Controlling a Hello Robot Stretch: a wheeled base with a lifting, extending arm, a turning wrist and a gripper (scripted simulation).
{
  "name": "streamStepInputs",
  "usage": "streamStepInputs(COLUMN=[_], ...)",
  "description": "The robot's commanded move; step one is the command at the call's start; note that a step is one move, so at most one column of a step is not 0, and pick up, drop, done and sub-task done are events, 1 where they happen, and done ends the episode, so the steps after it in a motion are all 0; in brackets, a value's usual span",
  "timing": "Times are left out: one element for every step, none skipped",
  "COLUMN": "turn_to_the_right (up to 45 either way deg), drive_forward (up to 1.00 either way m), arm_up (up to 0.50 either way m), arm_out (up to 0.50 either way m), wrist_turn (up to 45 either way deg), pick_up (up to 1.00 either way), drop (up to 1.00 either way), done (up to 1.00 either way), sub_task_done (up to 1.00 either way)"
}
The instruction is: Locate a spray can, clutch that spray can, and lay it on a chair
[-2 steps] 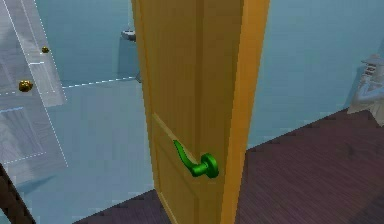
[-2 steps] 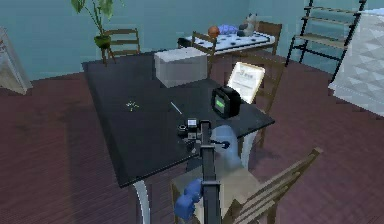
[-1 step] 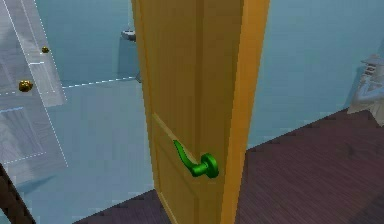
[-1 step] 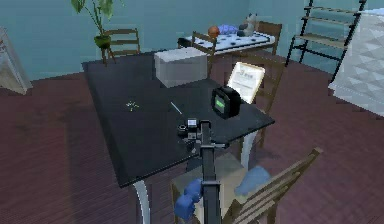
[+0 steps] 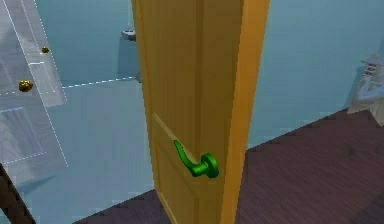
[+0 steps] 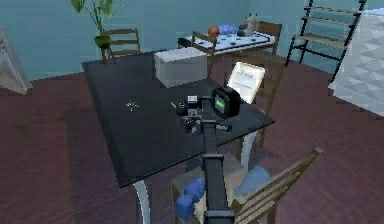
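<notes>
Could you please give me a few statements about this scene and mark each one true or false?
1. The wooden door has a green lever handle. True.
2. The table has a white top. False: its top is dark.
3. A potted plant stands beyond the table, by the teal wall. True.
4. The pale box lies on the floor. False: it stands on the table.
5. A wooden chair stands at the table's near side. True.
</notes>
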Motion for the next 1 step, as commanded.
streamStepInputs(turn_to_the_right=[0.0], drive_forward=[0.0], arm_up=[0.0], arm_out=[-0.08], wrist_turn=[0.0], pick_up=[0.0], drop=[0.0], done=[0.0], sub_task_done=[0.0])
